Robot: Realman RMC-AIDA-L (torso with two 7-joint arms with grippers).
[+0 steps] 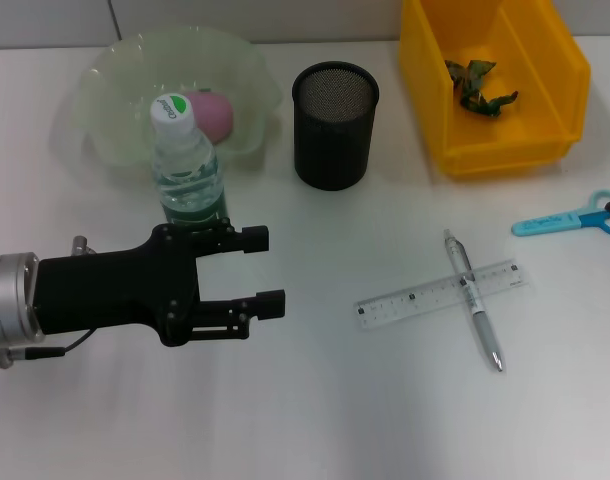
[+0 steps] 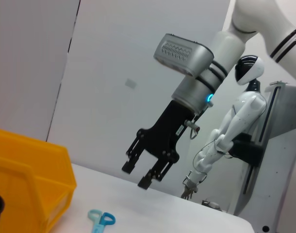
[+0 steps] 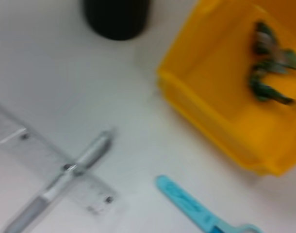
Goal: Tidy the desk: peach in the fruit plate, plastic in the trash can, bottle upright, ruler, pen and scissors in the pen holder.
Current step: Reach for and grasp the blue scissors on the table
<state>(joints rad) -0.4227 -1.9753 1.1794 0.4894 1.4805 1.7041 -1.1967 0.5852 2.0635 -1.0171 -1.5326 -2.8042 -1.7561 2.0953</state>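
While the white desk [image 1: 315, 420] has lots of bare room at the near side, the far side is full of things. The green fruit plate [image 1: 115, 90] sits at the far left with the pink peach [image 1: 213, 112] in it. The water bottle [image 1: 188, 165] stands upright just in front of the plate. The black mesh pen holder [image 1: 334, 125] stands in the middle, and the yellow trash can [image 1: 485, 90] sits at the far right with the crumpled green plastic [image 1: 478, 86] inside.

The clear ruler [image 1: 440, 294] lies flat on the right side of the desk, and the silver pen [image 1: 473, 298] lies across it, touching it. The blue scissors [image 1: 570, 218] lie near the right edge, apart from both.

The left gripper [image 1: 260, 270] reaches in level from the left side, just in front of the bottle. Its two black fingers [image 1: 253, 238] are spread wide and hold nothing. The right gripper [image 2: 134, 175] hangs in the air above the scissors, tipped down, with its fingers apart and bare too.
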